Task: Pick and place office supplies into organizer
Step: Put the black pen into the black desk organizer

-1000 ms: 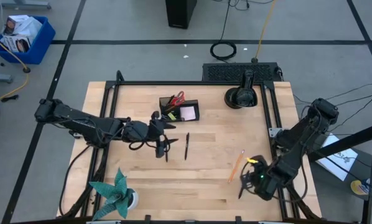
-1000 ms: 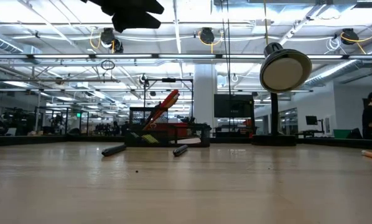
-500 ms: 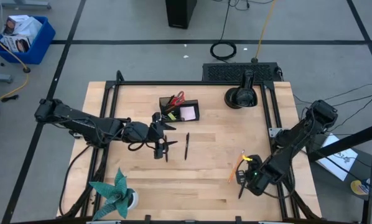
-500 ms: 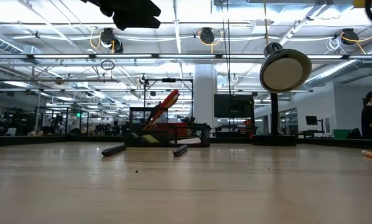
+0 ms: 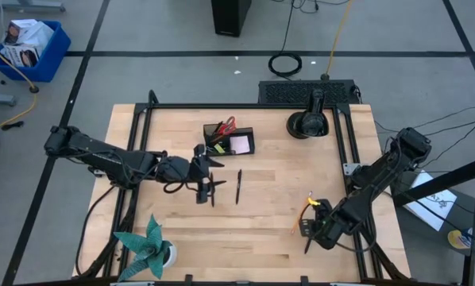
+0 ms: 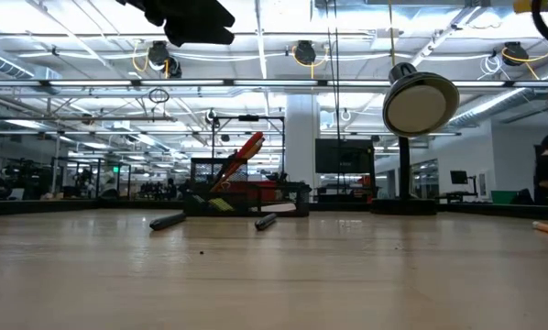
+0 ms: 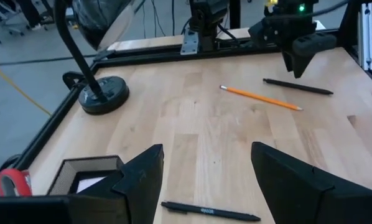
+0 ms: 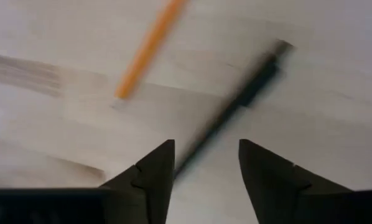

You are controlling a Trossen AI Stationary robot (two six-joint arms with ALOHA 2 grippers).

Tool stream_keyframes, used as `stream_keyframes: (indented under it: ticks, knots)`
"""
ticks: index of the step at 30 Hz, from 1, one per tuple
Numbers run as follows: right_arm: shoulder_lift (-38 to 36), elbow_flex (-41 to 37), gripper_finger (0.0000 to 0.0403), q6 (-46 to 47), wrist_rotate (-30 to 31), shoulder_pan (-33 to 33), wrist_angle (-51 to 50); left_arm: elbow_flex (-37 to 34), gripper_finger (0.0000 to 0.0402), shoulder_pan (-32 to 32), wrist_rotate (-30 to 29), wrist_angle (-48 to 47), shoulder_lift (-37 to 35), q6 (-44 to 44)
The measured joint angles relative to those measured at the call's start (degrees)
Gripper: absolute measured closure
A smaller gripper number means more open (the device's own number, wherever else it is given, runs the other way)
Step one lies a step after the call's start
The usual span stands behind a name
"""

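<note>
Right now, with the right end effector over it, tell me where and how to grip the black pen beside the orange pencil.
Grip the black pen mid-barrel, coming straight down with the right end effector. It lies flat on the wood, thin and straight, so the open fingers should straddle it across its length. The orange pencil lies apart from it, leaving room.
</note>
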Motion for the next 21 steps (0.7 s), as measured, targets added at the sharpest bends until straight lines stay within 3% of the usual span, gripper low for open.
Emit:
stream_keyframes:
  ticks: [6, 13, 21]
  knots:
    - [0.0, 0.0, 0.0231, 0.2, 5.8, -0.3, 1.9, 0.0, 0.0157, -0.7, 0.0, -0.3, 0.0, -0.1]
    - [0.0, 0.0, 0.0238, -3.4, 6.2, -0.2, 6.6, 0.0, 0.0162, -0.7, 0.0, -0.2, 0.0, 0.1]
    - [0.8, -3.6, 0.0238, 4.8, 5.7, -0.4, 9.4, 0.0, 0.0163, -0.7, 0.0, -0.4, 0.0, -0.1]
